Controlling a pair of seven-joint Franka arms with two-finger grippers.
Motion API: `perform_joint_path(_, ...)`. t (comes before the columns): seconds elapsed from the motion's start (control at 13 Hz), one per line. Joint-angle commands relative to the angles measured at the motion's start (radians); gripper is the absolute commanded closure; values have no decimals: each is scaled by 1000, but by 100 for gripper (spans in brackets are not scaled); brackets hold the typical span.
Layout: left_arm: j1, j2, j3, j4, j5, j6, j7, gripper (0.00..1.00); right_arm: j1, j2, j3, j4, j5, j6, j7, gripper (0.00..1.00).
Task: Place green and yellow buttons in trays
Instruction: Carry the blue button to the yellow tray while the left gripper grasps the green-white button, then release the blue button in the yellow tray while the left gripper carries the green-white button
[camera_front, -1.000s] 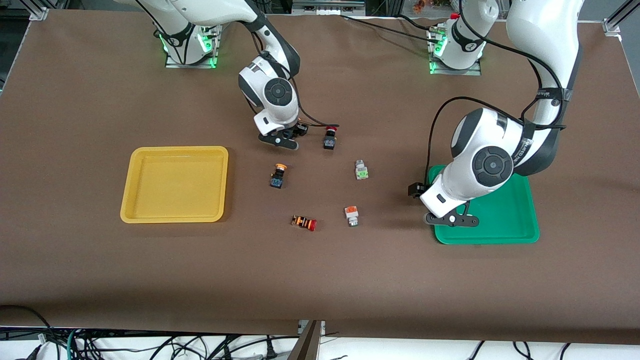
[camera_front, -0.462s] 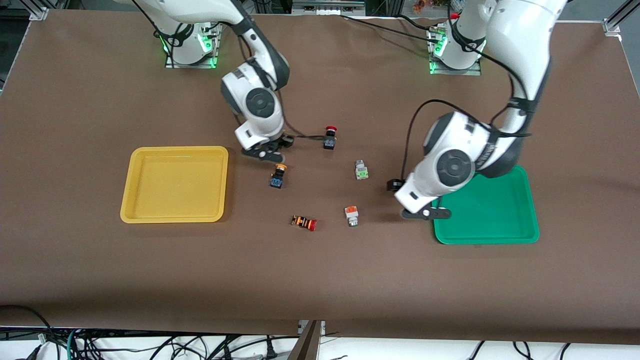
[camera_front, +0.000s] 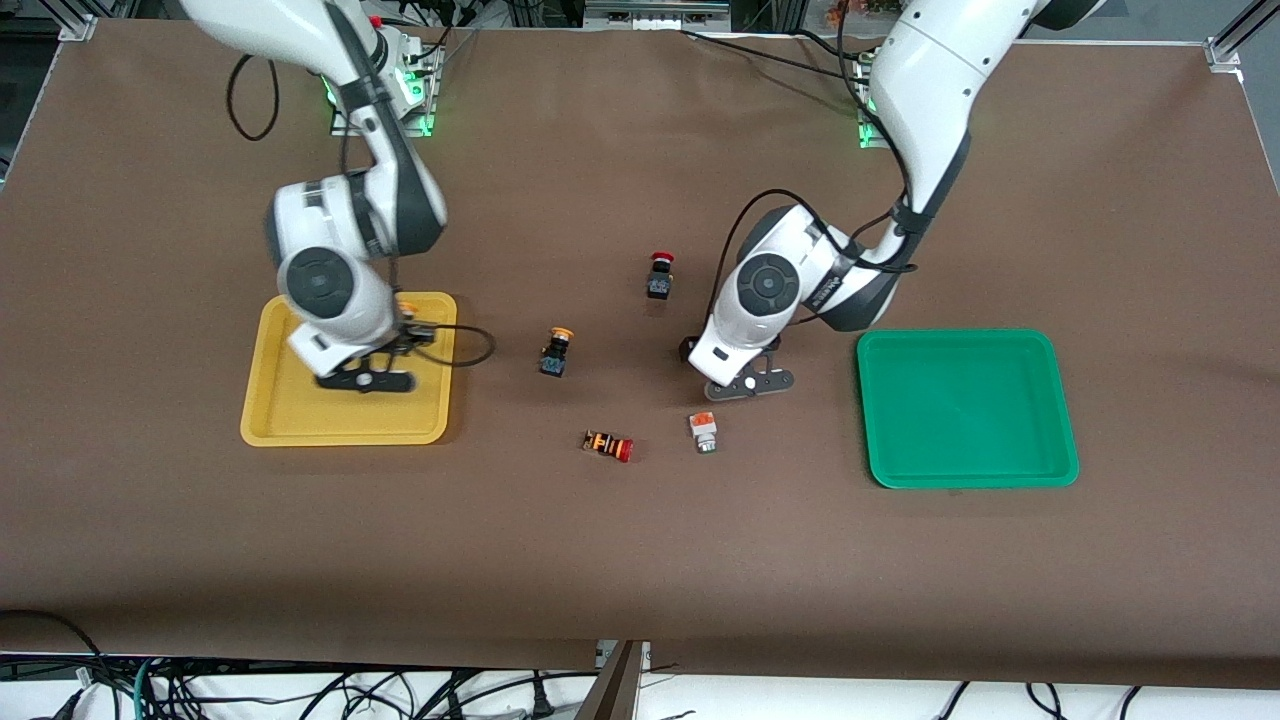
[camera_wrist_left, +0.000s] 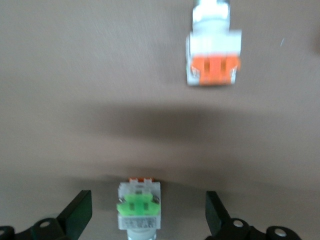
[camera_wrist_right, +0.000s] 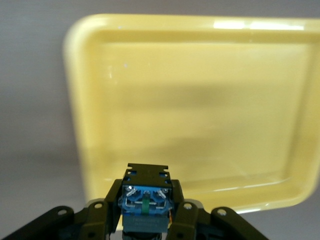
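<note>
Two arms have both shifted in the last second. The right gripper (camera_front: 385, 362) has carried a yellow-capped button (camera_wrist_right: 145, 201), clamped between its fingers, from mid-table to above the yellow tray (camera_front: 300, 425), so a drop looks close. The left gripper (camera_wrist_left: 147, 220) has left the green tray (camera_front: 1010, 460) and now hovers, jaws wide apart, around the green-block button (camera_wrist_left: 138, 212). Another yellow-capped button (camera_front: 556, 351) and the orange-block button (camera_front: 703, 430) lie on the table.
</note>
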Motion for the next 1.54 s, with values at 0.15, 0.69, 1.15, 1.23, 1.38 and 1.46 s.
perform_joint_path(0.15,-28,6,11,-45,-8,18,12,52,-177,72,5,0,14,9,-202,92)
perform_joint_path(0.69,7,-69,26,-29,-5,-179,144,100,-239,153,7,5,14,120,-250,81)
perform_joint_path(1.15,246,-153,25,-13,134,-367,631,100,-233,164,10,49,14,125,-310,0)
perform_joint_path(1.23,280,-150,23,-12,177,-360,707,100,-221,157,19,78,12,59,-310,0)
perform_joint_path(1.38,334,-140,22,-13,257,-354,859,100,-190,153,54,171,14,-77,-295,0)
perform_joint_path(1.46,354,-124,23,-18,270,-347,900,100,-167,155,71,199,15,-105,-275,0)
